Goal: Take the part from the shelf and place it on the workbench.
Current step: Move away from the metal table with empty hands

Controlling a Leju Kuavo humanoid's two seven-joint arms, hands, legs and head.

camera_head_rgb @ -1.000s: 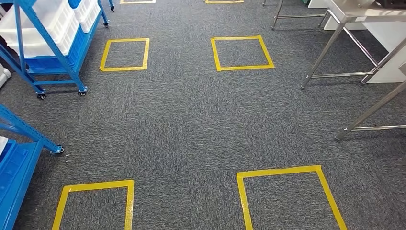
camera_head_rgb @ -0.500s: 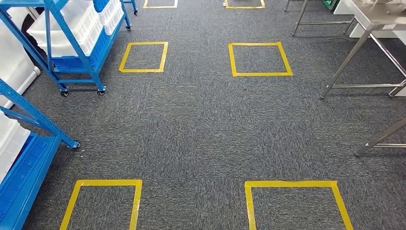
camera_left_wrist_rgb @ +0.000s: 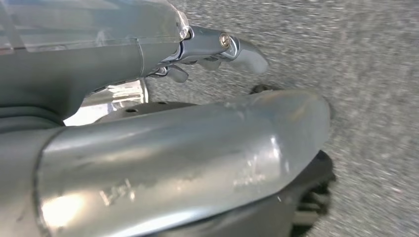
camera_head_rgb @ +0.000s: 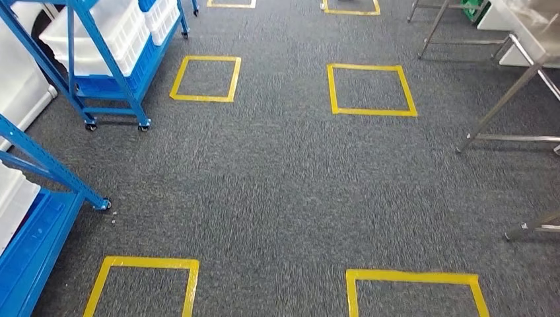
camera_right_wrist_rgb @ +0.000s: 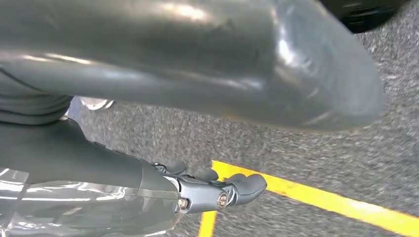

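Head view looks down on grey carpet (camera_head_rgb: 277,191) marked with yellow tape squares (camera_head_rgb: 145,284). Nearest on the left stands a blue shelf (camera_head_rgb: 39,218); farther back, a second blue shelf (camera_head_rgb: 105,72) holds white bins (camera_head_rgb: 99,39). Steel workbench legs (camera_head_rgb: 502,105) stand far right. Both the left hand (camera_left_wrist_rgb: 207,52) and right hand (camera_right_wrist_rgb: 212,190) hang above the carpet, fingers loosely apart, holding nothing. I cannot tell where the part is.
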